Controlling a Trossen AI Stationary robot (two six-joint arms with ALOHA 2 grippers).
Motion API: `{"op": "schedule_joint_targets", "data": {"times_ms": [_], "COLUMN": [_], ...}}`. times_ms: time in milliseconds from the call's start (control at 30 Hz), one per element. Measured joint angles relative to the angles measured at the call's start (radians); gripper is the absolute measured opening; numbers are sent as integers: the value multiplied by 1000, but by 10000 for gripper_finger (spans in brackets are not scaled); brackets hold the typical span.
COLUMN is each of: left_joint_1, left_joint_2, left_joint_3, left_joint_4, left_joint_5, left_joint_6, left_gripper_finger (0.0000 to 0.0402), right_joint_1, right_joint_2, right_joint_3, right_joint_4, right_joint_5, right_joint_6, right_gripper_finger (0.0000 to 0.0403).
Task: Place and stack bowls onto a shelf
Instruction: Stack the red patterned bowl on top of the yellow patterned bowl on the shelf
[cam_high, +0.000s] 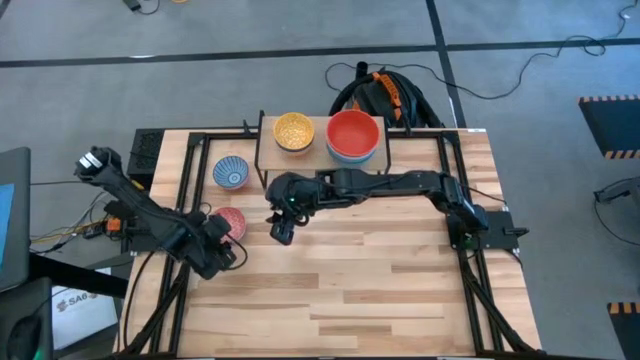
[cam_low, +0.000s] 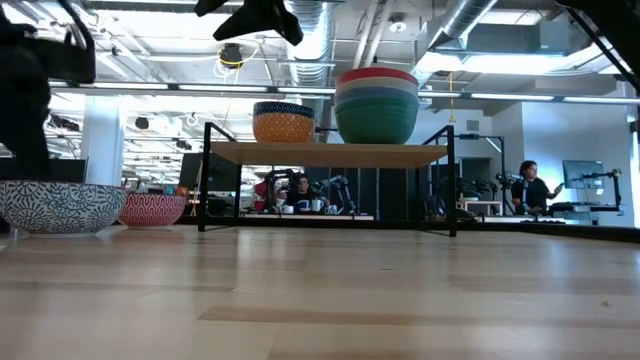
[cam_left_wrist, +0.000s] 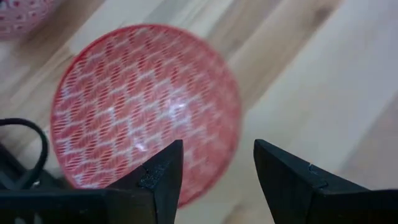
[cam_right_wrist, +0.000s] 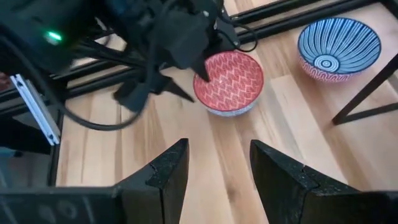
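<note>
The pink patterned bowl (cam_high: 232, 222) (cam_left_wrist: 143, 106) (cam_right_wrist: 229, 81) rests on its base on the table. My left gripper (cam_high: 226, 247) (cam_left_wrist: 217, 155) is open at the bowl's near side, one finger over the inside and one outside the rim. The blue-and-white patterned bowl (cam_high: 231, 173) (cam_low: 60, 205) stands left of the shelf (cam_high: 318, 142) (cam_low: 330, 153). On the shelf stand a yellow bowl (cam_high: 293, 131) (cam_low: 283, 122) and a stack with a red bowl on top (cam_high: 353, 137) (cam_low: 376, 105). My right gripper (cam_high: 282, 232) (cam_right_wrist: 217, 155) hangs open above the table, in front of the shelf. My left gripper straddles the pink patterned bowl's rim (cam_left_wrist: 231, 155) from above, pointing down. Whether a finger touches the rim, I cannot tell. The bowl sits flat on the table.
Black frame rails (cam_high: 190, 170) run along both sides of the table. A black and orange bundle (cam_high: 385, 95) lies beyond the far edge. The near half of the tabletop (cam_high: 360, 290) is bare wood. A person (cam_low: 527, 185) sits in the room behind.
</note>
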Motion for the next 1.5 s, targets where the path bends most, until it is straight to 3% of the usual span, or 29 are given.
{"op": "schedule_joint_targets", "data": {"times_ms": [200, 400, 633, 833, 1067, 1233, 1367, 1500], "left_joint_1": [56, 75, 77, 66, 25, -9, -40, -41], "left_joint_2": [0, 0, 0, 0, 0, 1, 0, 31], "left_joint_3": [-80, -102, -101, -102, -97, -76, -25, -5], "left_joint_4": [141, 150, 226, 408, 617, 637, 606, 569], "left_joint_5": [130, 105, 107, 116, 193, 177, 136, 167], "left_joint_6": [144, 193, 427, 684, 1006, 1102, 1206, 1275], "left_gripper_finger": [158, 96, 8, 4, 2, 1, 1, 1], "right_joint_1": [8, 10, 19, 4, -11, -11, -16, -16], "right_joint_2": [0, 0, 0, 0, -1, 0, 1, 1], "right_joint_3": [0, 0, 0, 1, -8, -127, -221, -243], "right_joint_4": [-15, -19, -58, -139, -204, -108, 82, 191], "right_joint_5": [-10, -12, -14, -17, -13, -57, -149, -169], "right_joint_6": [46, 77, 128, 217, 319, 369, 306, 277], "right_gripper_finger": [195, 195, 195, 195, 195, 195, 195, 195]}}
